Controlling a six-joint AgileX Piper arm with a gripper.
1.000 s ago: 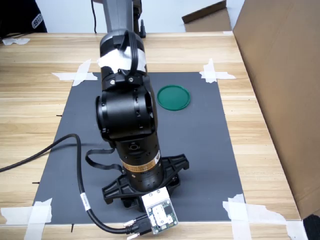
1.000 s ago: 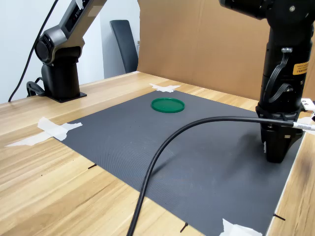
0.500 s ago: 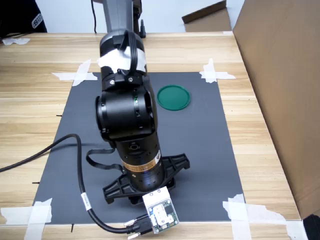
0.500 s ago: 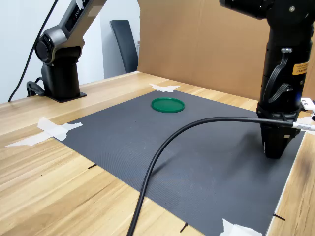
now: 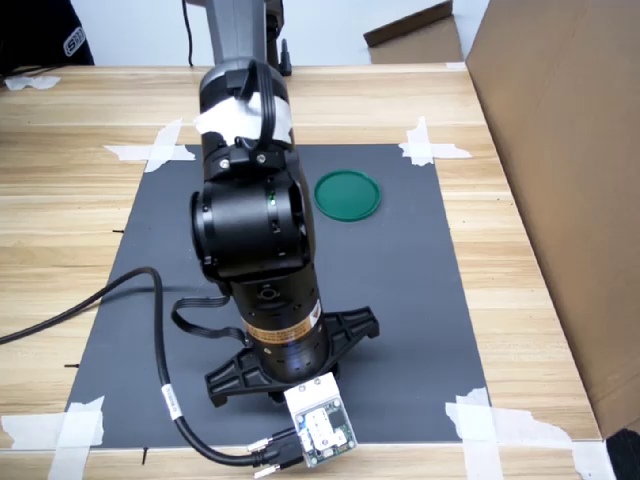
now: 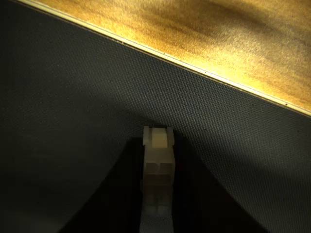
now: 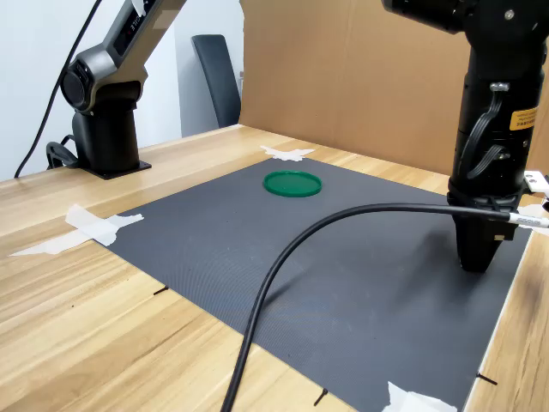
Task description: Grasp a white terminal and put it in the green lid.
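Wrist view, gripper (image 6: pixel 156 213) clamping white terminal (image 6: pixel 158 165), no legible writing

Light wooden plank table (image 5: pixel 90 200) w/ a dark grey textured rectangular mat (image 5: pixel 400 300) flat on it, corners held by white tape strips (image 5: pixel 432 148). Flat round dark-green plastic lid (image 5: pixel 347 193) sits on mat near its far edge in first exterior view. Black arm base (image 7: pixel 107 142) stands on bare wood beside mat. Thick black cable (image 7: pixel 283 283) trails across mat & wood.

Dark-green lid (image 5: pixel 347 194), cream-white terminal (image 6: pixel 157 165), textured black mat (image 5: pixel 400 290)
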